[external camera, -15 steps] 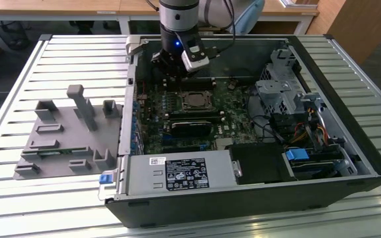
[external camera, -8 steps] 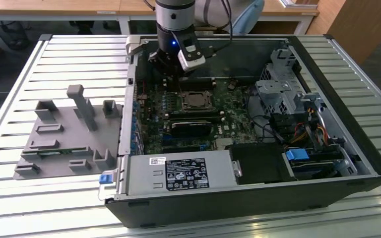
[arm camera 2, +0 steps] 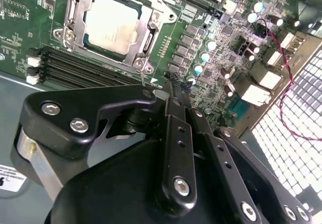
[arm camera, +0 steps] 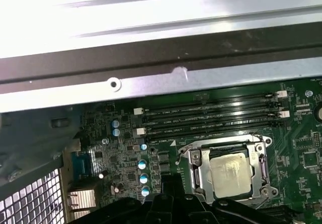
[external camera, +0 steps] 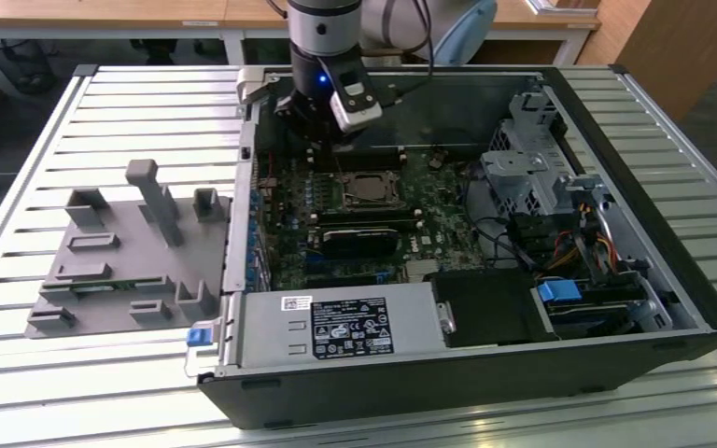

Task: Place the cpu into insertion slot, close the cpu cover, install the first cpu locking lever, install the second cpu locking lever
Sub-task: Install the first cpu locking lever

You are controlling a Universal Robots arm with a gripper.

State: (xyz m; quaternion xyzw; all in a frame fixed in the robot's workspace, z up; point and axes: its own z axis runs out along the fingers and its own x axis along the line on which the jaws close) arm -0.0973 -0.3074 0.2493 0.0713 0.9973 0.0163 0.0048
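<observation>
**Gripper closed and empty above the board; cpu seated under its cover**

1. End effector. The arm (external camera: 324,37) reaches down into the open computer case (external camera: 639,196), which lies on the slatted table (external camera: 35,392). In the exterior view the gripper (external camera: 331,140) hangs over the motherboard (external camera: 287,243) close to the case's far wall, beyond the socket. In both wrist views the gripper (arm camera 2: 172,85) (arm camera: 171,183) tapers to one narrow dark tip. No gap shows, so it is drawn fully together, and it carries nothing. The tip stands over a patch of small capacitors (arm camera 2: 204,58), near one corner of the socket frame and clear of it. Whether it touches the board cannot be told.

2. Task items. The insertion slot (external camera: 364,190) sits in the far middle part of the motherboard. The cpu (arm camera 2: 110,25) (arm camera: 230,171) lies flat inside it, silvery top upward. The cpu cover (arm camera 2: 76,27) (arm camera: 199,173) is folded down over the chip and frames it on all four sides, the chip showing through the window. The gripper is apart from chip and cover alike.

3. Surroundings. A bank of long black memory slots (arm camera: 211,116) runs between the socket and the case's far wall. A power supply (external camera: 333,327) fills the case's near edge. A grey fixture (external camera: 134,252) rests on the table just beside the case, on the exterior view's left.
</observation>
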